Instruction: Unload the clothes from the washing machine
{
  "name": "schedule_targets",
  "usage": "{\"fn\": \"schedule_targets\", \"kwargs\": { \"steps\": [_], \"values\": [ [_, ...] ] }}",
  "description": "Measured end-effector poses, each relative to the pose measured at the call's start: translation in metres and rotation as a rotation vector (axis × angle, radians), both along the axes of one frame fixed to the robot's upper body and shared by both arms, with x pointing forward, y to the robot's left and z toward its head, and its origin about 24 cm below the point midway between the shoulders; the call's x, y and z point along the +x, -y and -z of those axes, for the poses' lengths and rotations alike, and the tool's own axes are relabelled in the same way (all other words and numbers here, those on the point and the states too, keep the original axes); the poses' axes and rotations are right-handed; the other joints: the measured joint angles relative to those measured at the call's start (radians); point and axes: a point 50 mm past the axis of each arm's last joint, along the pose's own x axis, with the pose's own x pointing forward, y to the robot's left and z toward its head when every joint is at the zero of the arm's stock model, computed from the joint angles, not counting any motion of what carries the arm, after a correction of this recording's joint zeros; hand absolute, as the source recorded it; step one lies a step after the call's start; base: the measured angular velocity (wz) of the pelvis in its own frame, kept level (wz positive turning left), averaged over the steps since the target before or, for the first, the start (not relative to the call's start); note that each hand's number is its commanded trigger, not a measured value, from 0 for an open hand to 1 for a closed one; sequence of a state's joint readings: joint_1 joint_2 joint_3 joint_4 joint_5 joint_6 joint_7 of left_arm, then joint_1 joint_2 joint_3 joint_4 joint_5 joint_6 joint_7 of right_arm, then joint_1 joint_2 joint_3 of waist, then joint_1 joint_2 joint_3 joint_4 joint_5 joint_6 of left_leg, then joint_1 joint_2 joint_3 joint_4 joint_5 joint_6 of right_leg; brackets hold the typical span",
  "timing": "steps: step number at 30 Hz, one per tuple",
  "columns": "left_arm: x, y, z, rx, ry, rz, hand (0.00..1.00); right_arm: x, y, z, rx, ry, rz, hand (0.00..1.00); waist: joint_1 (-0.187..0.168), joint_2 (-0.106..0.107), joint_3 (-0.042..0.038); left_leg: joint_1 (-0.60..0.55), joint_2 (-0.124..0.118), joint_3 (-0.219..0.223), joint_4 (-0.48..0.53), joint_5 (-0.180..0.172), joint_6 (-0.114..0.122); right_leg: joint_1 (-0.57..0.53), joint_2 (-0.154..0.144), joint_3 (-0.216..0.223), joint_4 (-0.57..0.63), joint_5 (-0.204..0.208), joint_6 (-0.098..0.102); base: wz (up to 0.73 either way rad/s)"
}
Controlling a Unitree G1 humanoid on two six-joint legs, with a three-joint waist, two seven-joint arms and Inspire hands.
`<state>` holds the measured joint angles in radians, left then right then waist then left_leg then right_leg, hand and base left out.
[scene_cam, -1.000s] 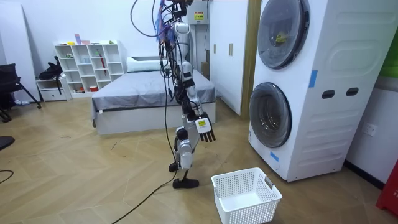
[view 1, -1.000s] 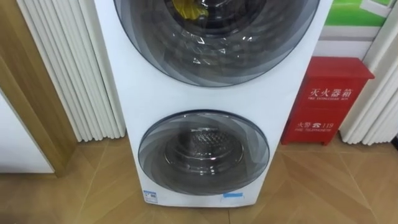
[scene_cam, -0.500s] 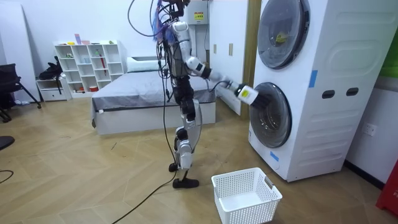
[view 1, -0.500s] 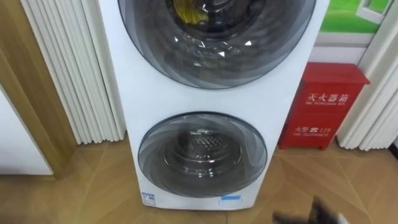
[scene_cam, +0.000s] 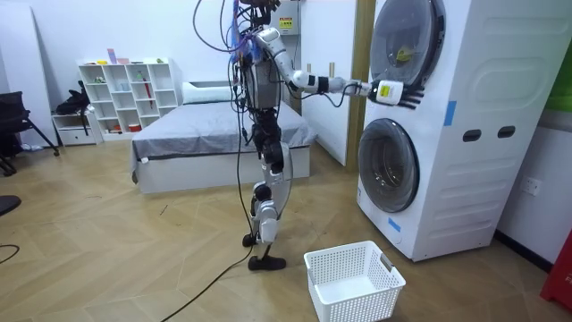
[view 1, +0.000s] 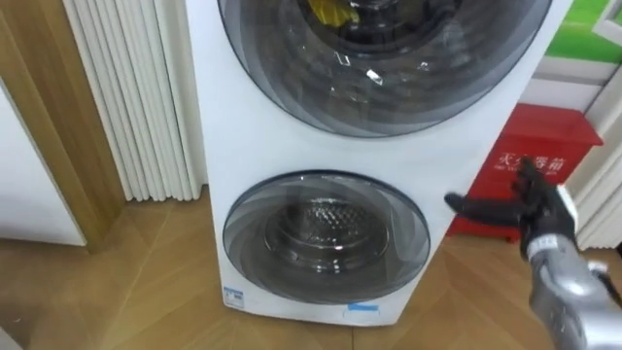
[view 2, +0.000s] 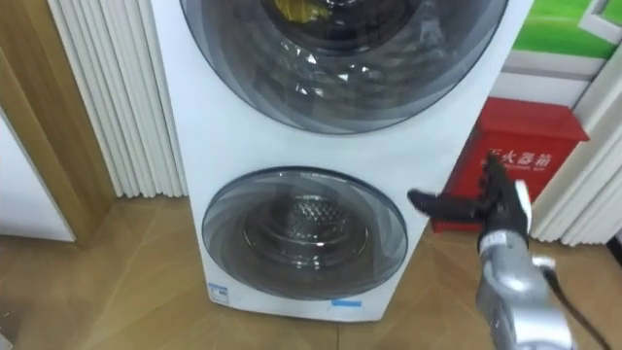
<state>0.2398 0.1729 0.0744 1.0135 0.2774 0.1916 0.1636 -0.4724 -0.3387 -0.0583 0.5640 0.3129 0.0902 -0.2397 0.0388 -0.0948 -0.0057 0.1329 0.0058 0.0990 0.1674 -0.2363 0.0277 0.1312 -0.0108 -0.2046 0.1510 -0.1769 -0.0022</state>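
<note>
Right hand at washing machine front, doors closed.
Right hand (view 1: pixel 533 209), 3 o'clock: fingers straight, spread, holding nothing, near the washing machine (view 1: pixel 243 146) beside the lower door (view 1: pixel 326 243). Yellow clothes (view 1: pixel 326 10), 12 o'clock, lie behind the upper door (view 1: pixel 389 87).

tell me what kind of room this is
Likely a bedroom with a laundry corner: a bed and a white cubby shelf stand at the back, a stacked washing machine with two round doors stands at the room view's right, and a white laundry basket sits on the floor before it.
</note>
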Motion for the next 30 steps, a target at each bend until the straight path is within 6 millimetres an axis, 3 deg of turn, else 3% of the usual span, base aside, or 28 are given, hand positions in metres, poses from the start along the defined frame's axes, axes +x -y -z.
{"fn": "schedule_targets", "kwargs": {
  "steps": [8,13,17,21,28,30],
  "values": [
    [0.000,-0.003,-0.002,-0.005,-0.004,0.021,0.00,0.019,0.007,-0.030,0.017,0.053,-0.005,0.00,0.019,-0.013,0.0072,0.007,0.000,-0.020,-0.003,0.000,0.000,0.009,0.002,-0.003,-0.001,0.000,0.000,0.04],
    [-0.003,-0.004,-0.002,-0.005,-0.011,0.016,0.00,0.021,0.020,-0.043,0.010,0.076,-0.008,0.00,0.048,-0.024,0.0068,-0.008,0.000,-0.020,-0.003,0.000,0.000,-0.008,0.001,-0.001,0.000,0.000,0.000,-0.02],
    [-0.003,-0.007,-0.003,0.003,-0.012,0.018,0.00,0.026,0.022,-0.059,-0.008,0.113,-0.011,0.00,0.048,-0.024,0.0068,-0.008,0.001,-0.038,-0.002,0.000,0.000,-0.008,0.002,-0.004,0.001,0.000,0.000,0.04],
    [-0.004,-0.010,-0.004,0.010,-0.017,0.028,0.00,0.026,0.024,-0.061,-0.011,0.114,-0.019,0.00,0.045,-0.021,0.0073,0.010,0.014,-0.105,-0.002,0.001,-0.001,-0.020,0.004,-0.044,0.067,-0.001,-0.002,-0.04],
    [-0.002,-0.013,-0.005,0.017,-0.015,0.033,0.00,0.029,0.026,-0.071,-0.034,0.126,-0.021,0.00,0.027,-0.021,0.0062,0.019,0.005,-0.103,-0.001,0.001,-0.001,-0.007,0.000,-0.047,0.057,-0.001,-0.002,-0.08],
    [-0.002,-0.014,-0.005,0.020,-0.019,0.033,0.00,0.029,0.025,-0.070,-0.052,0.113,-0.031,0.00,0.028,-0.016,0.0055,0.037,0.019,-0.121,-0.004,0.004,0.002,-0.032,0.001,-0.055,0.121,-0.003,-0.005,-0.27]
  ]
}}
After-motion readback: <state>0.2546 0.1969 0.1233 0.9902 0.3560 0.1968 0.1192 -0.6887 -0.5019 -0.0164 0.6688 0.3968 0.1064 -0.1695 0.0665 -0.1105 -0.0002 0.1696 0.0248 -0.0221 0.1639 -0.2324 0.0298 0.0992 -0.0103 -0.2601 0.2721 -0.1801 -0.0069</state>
